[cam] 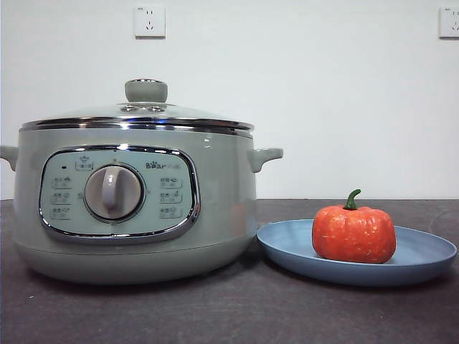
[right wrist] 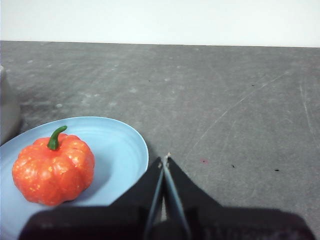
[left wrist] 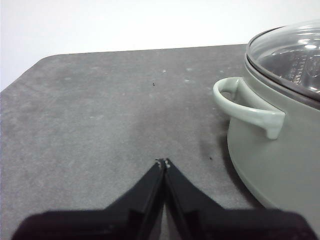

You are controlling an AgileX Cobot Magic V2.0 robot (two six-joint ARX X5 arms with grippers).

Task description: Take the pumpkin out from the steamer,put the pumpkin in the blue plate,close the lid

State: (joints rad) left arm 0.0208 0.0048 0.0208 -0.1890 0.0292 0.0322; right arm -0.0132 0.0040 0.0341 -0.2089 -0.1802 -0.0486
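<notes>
The sage-green steamer (cam: 136, 201) stands on the left of the dark table with its glass lid (cam: 143, 111) seated on the rim. To its right the orange pumpkin (cam: 353, 233) sits upright on the blue plate (cam: 423, 258). My left gripper (left wrist: 163, 162) is shut with nothing in it, hovering over bare table beside the steamer's side handle (left wrist: 247, 107). My right gripper (right wrist: 165, 159) is shut with nothing held, just off the plate's rim (right wrist: 135, 150), with the pumpkin (right wrist: 52, 170) close by. Neither arm shows in the front view.
A white wall with two sockets (cam: 149, 20) stands behind the table. Dark grey tabletop (right wrist: 240, 100) stretches beyond the plate, and more of it (left wrist: 100, 115) lies beside the steamer.
</notes>
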